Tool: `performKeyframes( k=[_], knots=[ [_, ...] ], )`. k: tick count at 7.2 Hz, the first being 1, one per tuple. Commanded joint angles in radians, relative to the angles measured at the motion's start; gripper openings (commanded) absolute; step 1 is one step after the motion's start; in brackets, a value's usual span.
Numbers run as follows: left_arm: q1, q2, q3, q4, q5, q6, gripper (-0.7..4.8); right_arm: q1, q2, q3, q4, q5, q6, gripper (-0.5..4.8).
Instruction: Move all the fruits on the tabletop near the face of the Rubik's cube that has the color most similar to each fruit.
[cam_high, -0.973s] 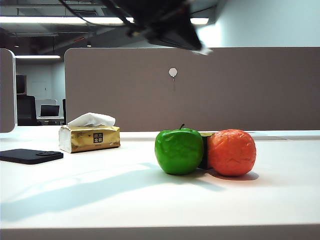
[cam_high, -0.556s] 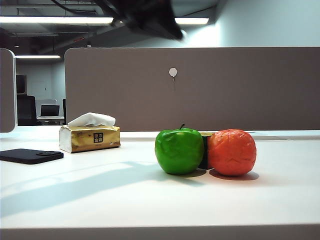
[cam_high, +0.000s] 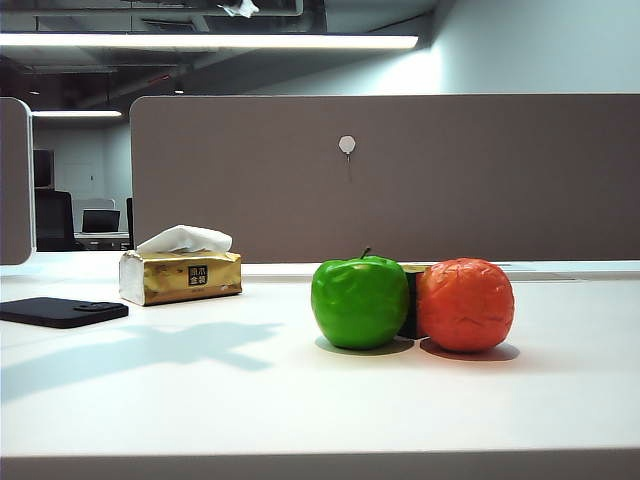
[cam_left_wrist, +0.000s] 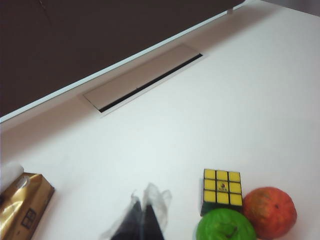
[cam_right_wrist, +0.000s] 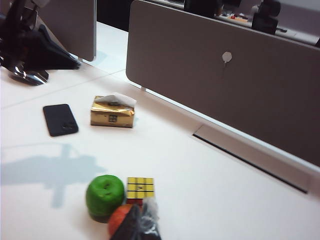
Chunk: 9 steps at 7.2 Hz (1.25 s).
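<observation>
On the white worktop (cam_high: 300, 400) the green apple (cam_high: 360, 302) and the wrinkled orange (cam_high: 465, 305) sit side by side, with the Rubik's cube (cam_high: 411, 300) wedged behind and between them so that only a dark sliver of it shows in the exterior view. From above, in the left wrist view, the cube (cam_left_wrist: 222, 191) shows its yellow top, with the apple (cam_left_wrist: 226, 226) touching or nearly touching it and the orange (cam_left_wrist: 269, 212) just beside both. In the exterior view the apple lies at 9 o'clock from the orange.

The left claw (cam_left_wrist: 142, 220) hangs above the bare worktop, well clear of the fruit; its fingertips are together with nothing between them. The right claw (cam_right_wrist: 141, 224) is held high, short of the orange (cam_right_wrist: 119, 220), its tips likewise closed on nothing, and the apple (cam_right_wrist: 105, 195) and cube (cam_right_wrist: 140, 189) lie just past it.

A gold tissue box (cam_high: 181, 275) stands at about 10 o'clock from the apple in the exterior view, well apart, and a black phone (cam_high: 62, 312) lies flat farther towards 9 o'clock. A grey partition (cam_high: 400, 180) runs along the back edge of the worktop.
</observation>
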Motion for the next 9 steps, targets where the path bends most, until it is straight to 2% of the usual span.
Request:
performKeyframes(
  k=[1, 2, 3, 4, 5, 6, 8, 9],
  knots=[
    [0.167, -0.295, 0.000, -0.192, 0.063, 0.031, -0.05, -0.001, -0.038, -0.007, 0.098, 0.073, -0.108, 0.00],
    [0.180, -0.354, -0.006, -0.240, 0.062, 0.043, -0.05, -0.001, -0.056, -0.039, 0.103, 0.093, -0.108, -0.01],
    [0.180, -0.498, -0.064, -0.282, 0.059, 0.039, -0.05, -0.001, -0.152, -0.202, 0.198, 0.124, -0.110, -0.01],
    [0.180, -0.647, -0.151, -0.342, 0.005, 0.008, -0.05, 0.001, -0.288, -0.407, 0.415, 0.119, -0.116, 0.00],
    [0.180, -0.677, -0.169, -0.352, -0.009, -0.002, -0.05, -0.003, -0.288, -0.423, 0.406, 0.121, -0.119, -0.01],
    [0.180, -0.790, -0.216, -0.432, -0.058, -0.024, -0.05, -0.001, -0.287, -0.537, 0.478, 0.032, -0.141, -0.01],
    [0.180, -0.889, -0.226, -0.511, -0.080, -0.025, -0.05, -0.002, -0.287, -0.673, 0.535, -0.094, -0.132, -0.01],
    [0.180, -1.003, -0.258, -0.578, -0.079, -0.025, -0.05, -0.003, -0.285, -0.752, 0.686, -0.225, -0.081, -0.01]
  ],
)
